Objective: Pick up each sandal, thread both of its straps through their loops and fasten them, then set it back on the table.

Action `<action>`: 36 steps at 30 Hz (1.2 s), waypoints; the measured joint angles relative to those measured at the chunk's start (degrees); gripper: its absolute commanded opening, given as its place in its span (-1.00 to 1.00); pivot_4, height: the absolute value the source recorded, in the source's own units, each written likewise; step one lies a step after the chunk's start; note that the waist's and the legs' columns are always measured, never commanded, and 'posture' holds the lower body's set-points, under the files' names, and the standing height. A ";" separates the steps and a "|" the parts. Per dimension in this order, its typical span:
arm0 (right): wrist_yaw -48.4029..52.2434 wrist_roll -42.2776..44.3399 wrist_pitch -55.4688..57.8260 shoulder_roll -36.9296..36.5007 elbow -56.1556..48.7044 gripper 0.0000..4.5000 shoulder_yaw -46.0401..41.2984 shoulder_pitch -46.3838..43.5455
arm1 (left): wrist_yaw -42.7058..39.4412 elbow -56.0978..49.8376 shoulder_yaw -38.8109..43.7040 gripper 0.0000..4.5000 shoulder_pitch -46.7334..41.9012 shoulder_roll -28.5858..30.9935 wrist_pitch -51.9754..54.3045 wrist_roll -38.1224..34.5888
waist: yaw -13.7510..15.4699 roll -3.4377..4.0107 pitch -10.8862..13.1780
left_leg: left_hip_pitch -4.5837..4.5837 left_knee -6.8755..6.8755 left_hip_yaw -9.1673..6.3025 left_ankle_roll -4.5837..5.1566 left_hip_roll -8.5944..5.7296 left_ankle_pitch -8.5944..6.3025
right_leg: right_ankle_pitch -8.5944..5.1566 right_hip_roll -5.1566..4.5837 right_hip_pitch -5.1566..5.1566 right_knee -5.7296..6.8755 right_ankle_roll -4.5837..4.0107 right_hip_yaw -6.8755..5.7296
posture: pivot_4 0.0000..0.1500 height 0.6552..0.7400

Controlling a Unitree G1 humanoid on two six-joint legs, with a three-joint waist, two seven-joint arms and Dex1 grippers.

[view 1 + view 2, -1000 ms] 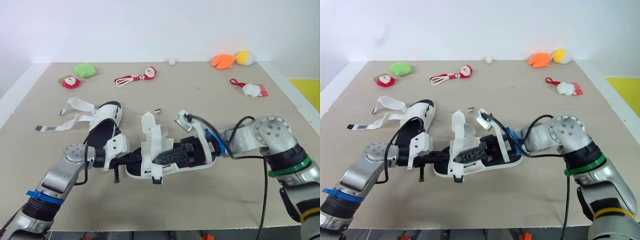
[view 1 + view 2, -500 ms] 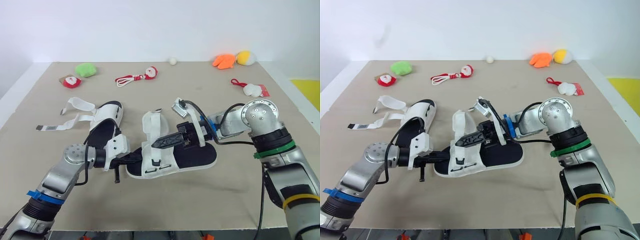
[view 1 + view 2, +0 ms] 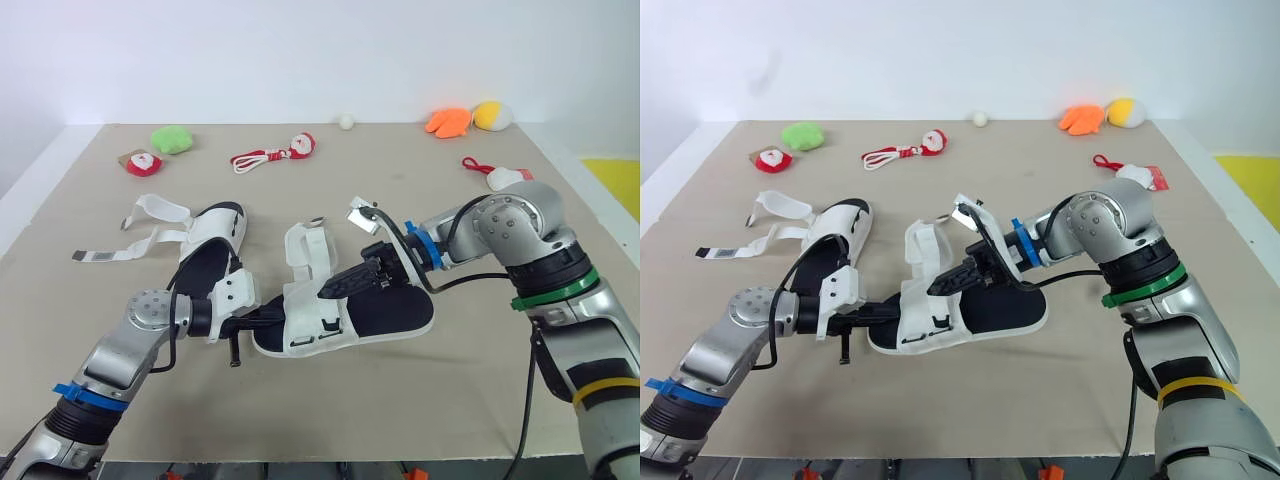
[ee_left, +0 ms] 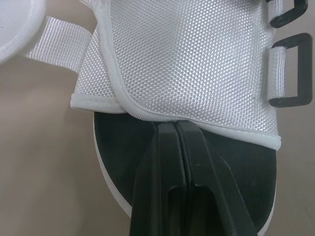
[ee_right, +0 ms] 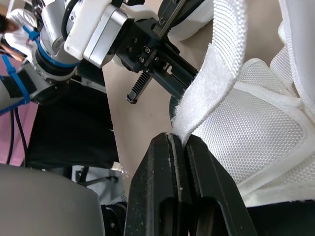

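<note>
Two grippers are at one black-soled white sandal (image 3: 392, 312) at mid-table (image 3: 420, 400): left gripper (image 4: 174, 127) shut above one end of its sole, right gripper (image 5: 178, 140) pinching a white strap (image 5: 212, 78) (second sandal (image 3: 205, 255) lies beside, straps loose).

Left arm (image 3: 112, 362): silver-grey metal links; left joint cap (image 3: 152, 308) round, ringed with small screws; blue tape band (image 3: 80, 392); white boxy wrist housing (image 3: 232, 293).
Right arm (image 3: 560, 330): silver-grey; right joint cap (image 3: 515, 215) round; green band (image 3: 553, 290); yellow band (image 3: 598, 365); blue wrist ring (image 3: 415, 250); long black cable (image 3: 527, 400).
Left gripper (image 4: 173, 127), right gripper (image 5: 177, 138): slim black fingers.
</note>
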 measured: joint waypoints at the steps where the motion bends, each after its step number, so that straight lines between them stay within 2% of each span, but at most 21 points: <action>1: 0.71 -0.67 -0.07 0.00 -0.24 -0.99 0.00 0.09 | 0.02 -0.02 0.00 -1.00 0.02 -0.01 0.00 0.00 | 0.00 0.00 0.00 | 0.00 0.00 0.00 0.00 0.00 0.00 | 0.00 0.00 0.00 0.00 0.00 0.00 | 1.00 1.00; 17: 4.70 -6.15 1.46 1.54 -2.68 -0.99 -2.18 1.89 | 0.10 -0.04 0.01 -1.00 0.04 -0.23 0.00 0.00 | 0.02 0.00 0.00 | 0.00 0.00 -0.02 0.00 -0.03 0.00 | -0.01 -0.03 0.02 0.00 0.01 -0.03 | 1.00 1.00; 36: 5.57 -7.85 3.65 3.14 -4.42 -0.99 -4.23 2.64 | 0.23 -0.04 0.01 -1.00 0.01 -0.30 0.00 0.00 | 0.02 0.00 0.00 | 0.00 0.00 -0.04 -0.01 -0.04 0.00 | -0.01 -0.03 0.02 0.00 0.01 -0.05 | 1.00 1.00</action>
